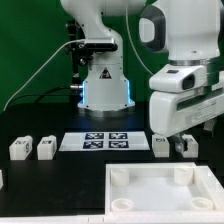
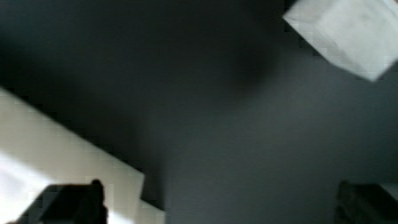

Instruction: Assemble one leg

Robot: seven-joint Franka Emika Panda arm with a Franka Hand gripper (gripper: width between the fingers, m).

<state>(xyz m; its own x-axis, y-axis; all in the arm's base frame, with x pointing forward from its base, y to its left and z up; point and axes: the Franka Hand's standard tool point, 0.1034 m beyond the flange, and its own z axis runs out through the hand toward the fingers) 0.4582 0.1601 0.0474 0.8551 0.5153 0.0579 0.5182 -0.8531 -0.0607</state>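
Observation:
Two small white legs [image 1: 18, 149] [image 1: 47, 148] lie on the black table at the exterior view's left. Two more small white pieces [image 1: 160, 147] [image 1: 183, 146] lie at the right, just behind the large white panel [image 1: 150, 200]. My gripper [image 1: 176, 138] hangs in front of those two right pieces. In the wrist view the gripper [image 2: 222, 205] is open, with dark fingertips [image 2: 71, 205] far apart and black table and a white slab corner between them. A white block corner [image 2: 347, 35] shows far from the jaws; I cannot tell which piece it is.
The marker board [image 1: 105, 141] lies flat in the middle, behind the panel. The robot base [image 1: 105, 85] stands at the back. A white slab edge [image 2: 54, 150] runs beside one finger in the wrist view, probably the panel.

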